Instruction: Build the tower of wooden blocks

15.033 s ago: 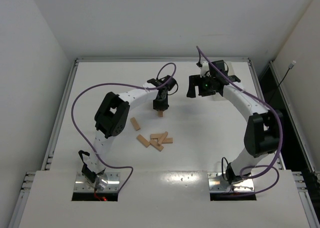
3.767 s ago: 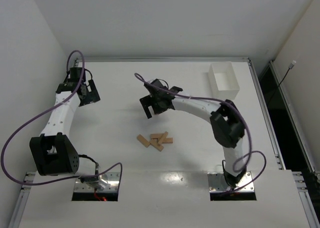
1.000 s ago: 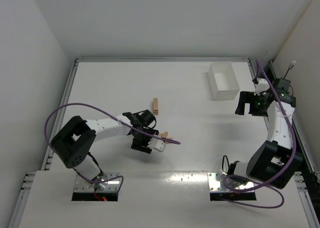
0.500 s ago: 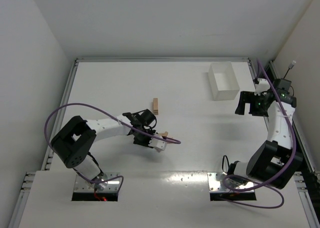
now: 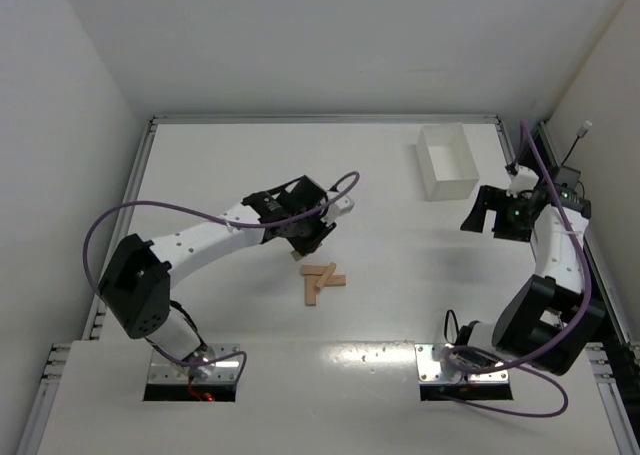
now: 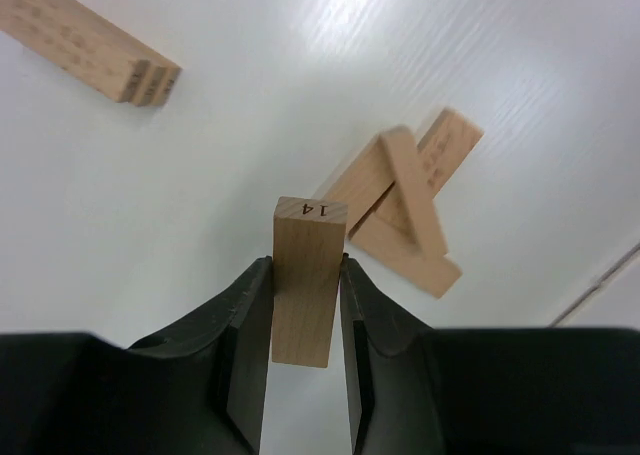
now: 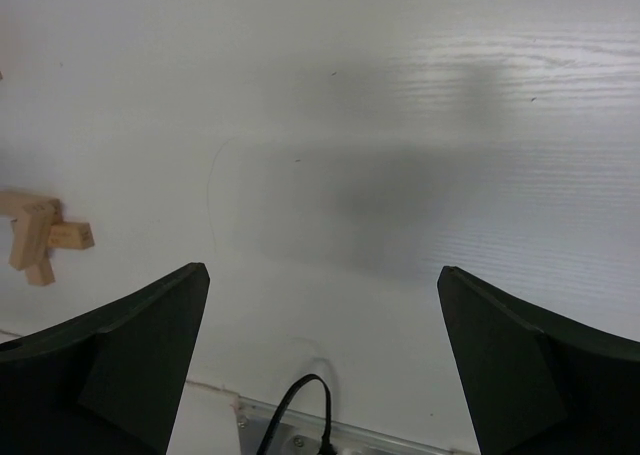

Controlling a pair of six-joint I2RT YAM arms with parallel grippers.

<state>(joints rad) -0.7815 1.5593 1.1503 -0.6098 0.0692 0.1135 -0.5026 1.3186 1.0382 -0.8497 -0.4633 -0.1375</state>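
Over the white table (image 5: pixel 200 165), left jaws clamp one wood block (image 6: pixel 302 285) while right jaws stand wide, empty.

One pale wooden block (image 6: pixel 308 275) is pinched by its long sides between the left arm's black fingers (image 6: pixel 245 340) and held above the white bench (image 6: pixel 150 205). The end that sticks out is stamped 14. Just past it four more blocks (image 5: pixel 320 278) lie in a loose heap on the bench, one slanting across the other three. Apart from the heap sits the tower (image 6: pixel 95 43), a low stack of flat blocks, partly out of view.
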